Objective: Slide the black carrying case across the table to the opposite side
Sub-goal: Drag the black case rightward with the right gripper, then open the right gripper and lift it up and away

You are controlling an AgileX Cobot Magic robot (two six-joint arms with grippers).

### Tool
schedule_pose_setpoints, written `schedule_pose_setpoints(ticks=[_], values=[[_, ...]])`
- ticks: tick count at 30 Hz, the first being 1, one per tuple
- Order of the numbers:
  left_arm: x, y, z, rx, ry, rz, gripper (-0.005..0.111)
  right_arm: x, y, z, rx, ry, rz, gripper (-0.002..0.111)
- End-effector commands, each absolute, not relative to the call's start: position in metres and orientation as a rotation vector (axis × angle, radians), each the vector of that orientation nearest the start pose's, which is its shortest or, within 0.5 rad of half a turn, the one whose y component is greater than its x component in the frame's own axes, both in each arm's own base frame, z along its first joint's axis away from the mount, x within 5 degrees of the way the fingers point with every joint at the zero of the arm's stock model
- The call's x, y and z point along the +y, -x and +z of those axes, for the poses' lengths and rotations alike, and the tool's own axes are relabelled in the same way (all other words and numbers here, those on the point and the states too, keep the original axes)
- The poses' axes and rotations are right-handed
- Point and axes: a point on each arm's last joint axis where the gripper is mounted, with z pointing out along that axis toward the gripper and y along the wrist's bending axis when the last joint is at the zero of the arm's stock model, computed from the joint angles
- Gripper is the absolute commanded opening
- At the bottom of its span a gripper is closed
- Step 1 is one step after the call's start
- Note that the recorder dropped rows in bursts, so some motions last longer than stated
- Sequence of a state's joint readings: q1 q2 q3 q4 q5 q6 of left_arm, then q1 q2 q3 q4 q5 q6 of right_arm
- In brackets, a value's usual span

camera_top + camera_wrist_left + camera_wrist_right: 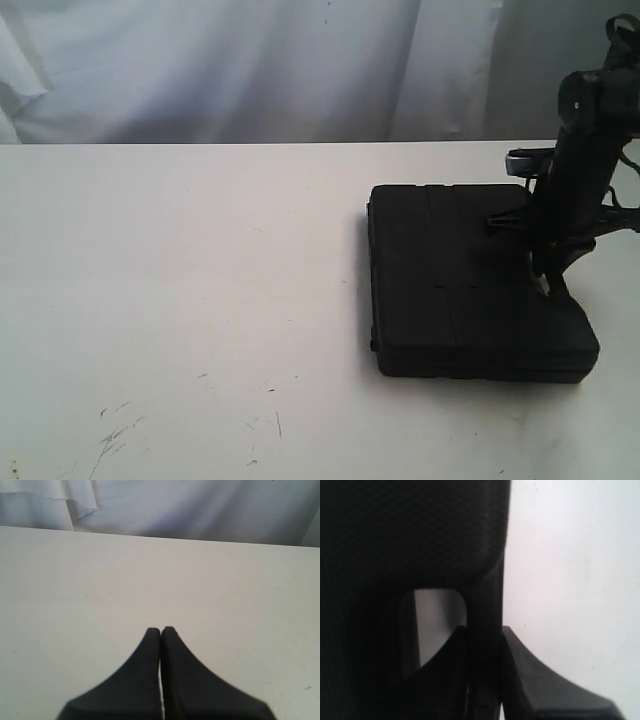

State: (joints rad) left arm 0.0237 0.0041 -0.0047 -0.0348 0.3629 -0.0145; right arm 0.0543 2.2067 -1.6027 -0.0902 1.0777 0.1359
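While your right end effector (484, 630) clamps the black carrying case (470, 280), the crossing lies ahead.
It sits at 3 o'clock; left end effector (160, 630) closed, empty.

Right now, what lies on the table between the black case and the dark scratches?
Nothing. In the exterior view, only bare white table shows between the black case and the dark scratches.
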Motion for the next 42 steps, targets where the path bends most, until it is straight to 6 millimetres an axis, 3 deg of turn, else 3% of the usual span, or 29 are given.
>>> schedule_pose_setpoints(ticks=[1, 16, 18, 20, 22, 25, 36, 38, 42], values=[[0.000, -0.053, 0.181, 1.838, 0.056, -0.035, 0.000, 0.010, -0.424, 0.141, 3.148, -0.015, -0.097, 0.000], [0.000, -0.053, 0.181, 1.838, 0.056, -0.035, 0.000, 0.011, -0.426, 0.141, 3.135, -0.009, -0.081, 0.001], [0.000, -0.053, 0.181, 1.838, 0.056, -0.035, 0.000, 0.011, -0.426, 0.141, 3.135, -0.009, -0.081, 0.011], [0.000, -0.053, 0.181, 1.838, 0.056, -0.035, 0.000, 0.012, -0.425, 0.141, 3.136, -0.020, -0.062, 0.033], [0.000, -0.053, 0.181, 1.838, 0.056, -0.035, 0.000, 0.012, -0.426, 0.145, 3.121, -0.046, -0.060, 0.046], [0.000, -0.053, 0.181, 1.838, 0.056, -0.035, 0.000, 0.011, -0.427, 0.158, 3.074, -0.056, -0.055, 0.050], [0.000, -0.053, 0.181, 1.838, 0.056, -0.035, 0.000, 0.019, -0.410, 0.227, 2.961, -0.141, 0.100, 0.047], [0.000, -0.053, 0.181, 1.838, 0.056, -0.035, 0.000, 0.024, -0.405, 0.242, 2.936, -0.150, 0.193, 0.039], [0.000, -0.053, 0.181, 1.838, 0.056, -0.035, 0.000, 0.037, -0.393, 0.275, 2.851, -0.023, 0.358, 0.008]])
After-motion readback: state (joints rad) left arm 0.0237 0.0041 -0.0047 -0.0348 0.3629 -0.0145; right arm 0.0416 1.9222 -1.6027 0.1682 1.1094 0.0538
